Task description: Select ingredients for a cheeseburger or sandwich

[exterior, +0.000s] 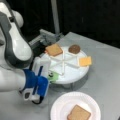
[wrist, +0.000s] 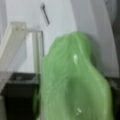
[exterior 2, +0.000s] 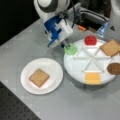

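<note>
Hovering over the divided tray (exterior 2: 75,72) rim, gripper (exterior 2: 65,45) at the green lettuce (exterior 2: 71,49), claw state cannot be told, lettuce long axis running top-to-bottom in wrist view, toast (exterior 2: 38,77) flat on the plate (exterior 2: 53,67) beside the tray.

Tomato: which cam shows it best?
A front view: the tomato sits whole and unblocked in a far compartment of the divided tray. The opposing front view hides it behind the arm; the wrist view shows only lettuce.

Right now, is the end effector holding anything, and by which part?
The end effector is at the green lettuce on the divided tray's edge, by the near edge. Whether it actually grips the piece cannot be told.
</note>
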